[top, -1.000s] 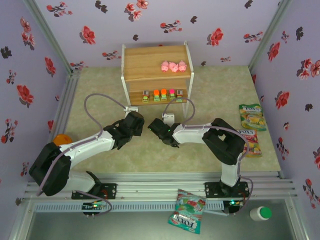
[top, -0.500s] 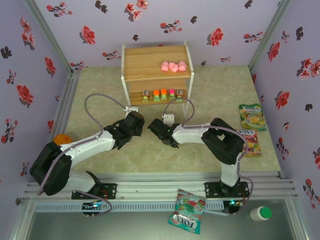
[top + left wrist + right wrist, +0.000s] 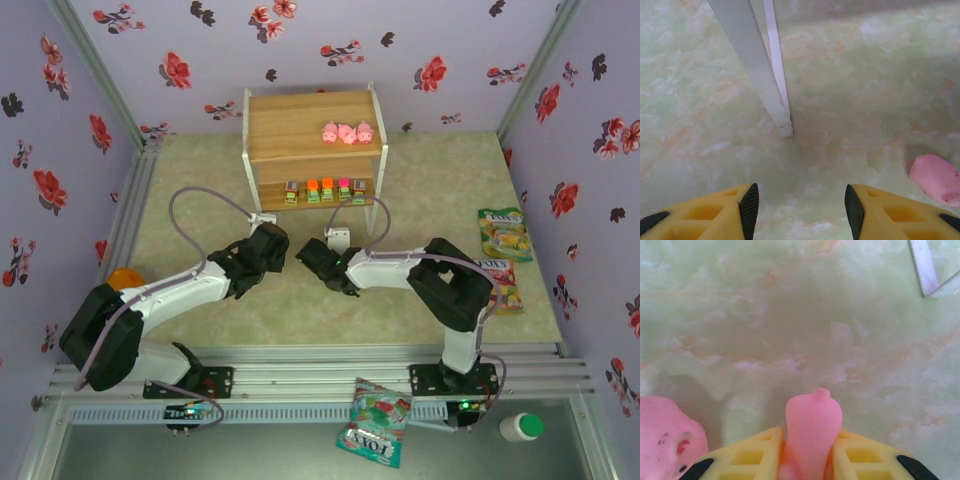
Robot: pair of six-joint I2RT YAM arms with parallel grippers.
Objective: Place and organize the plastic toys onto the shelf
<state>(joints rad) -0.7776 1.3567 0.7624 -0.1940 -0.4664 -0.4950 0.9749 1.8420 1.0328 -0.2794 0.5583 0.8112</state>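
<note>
My right gripper (image 3: 810, 442) is shut on a pink pig toy (image 3: 813, 415) that sticks up between its yellow fingers, low over the mat. A second pink pig (image 3: 667, 437) lies just to its left, and it also sits right of my left gripper (image 3: 801, 210) as the pig (image 3: 935, 179). The left gripper stands open with nothing between its fingers, in front of a white shelf leg (image 3: 760, 75). In the top view both grippers (image 3: 283, 243) (image 3: 308, 256) meet before the shelf (image 3: 315, 150). Three pigs (image 3: 347, 132) stand on its top board and several blocky pieces (image 3: 325, 190) on the lower one.
Two snack bags (image 3: 503, 232) (image 3: 500, 285) lie at the right of the mat and another (image 3: 372, 422) on the near rail. An orange object (image 3: 122, 278) sits at the left edge, a green-capped white bottle (image 3: 521, 427) at the near right.
The right gripper has closed on the pink pig. Both arms have stayed almost where they were.
</note>
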